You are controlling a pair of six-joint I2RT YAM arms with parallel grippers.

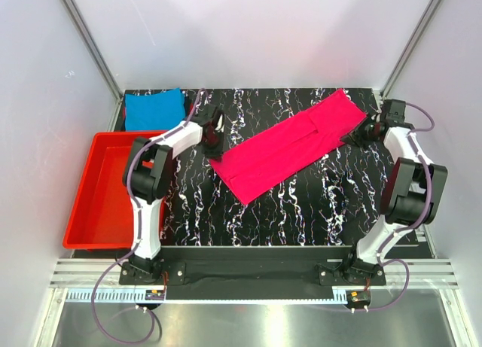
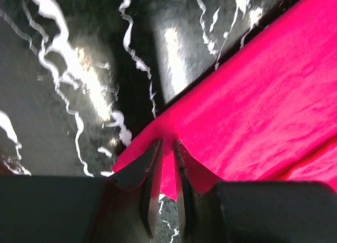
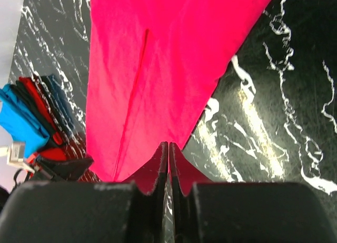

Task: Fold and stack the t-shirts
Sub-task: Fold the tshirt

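Observation:
The magenta-pink t-shirt [image 1: 290, 147] lies as a long folded strip running diagonally across the black marbled table, from near left to far right. My left gripper [image 1: 213, 140] is at the strip's left end. In the left wrist view it [image 2: 167, 144] is shut on a pinch of the pink cloth [image 2: 263, 95] at its edge. My right gripper [image 1: 360, 132] is at the far right end, and the right wrist view shows it [image 3: 169, 144] shut above the pink cloth [image 3: 158, 69]. The turquoise-blue t-shirt [image 1: 154, 108] lies folded at the back left corner, apart from both grippers.
A red plastic tray [image 1: 79, 204] sits at the left edge of the table, beside the left arm. White walls and metal posts enclose the back and sides. The turquoise-blue t-shirt [image 3: 18, 122] shows at the left edge of the right wrist view.

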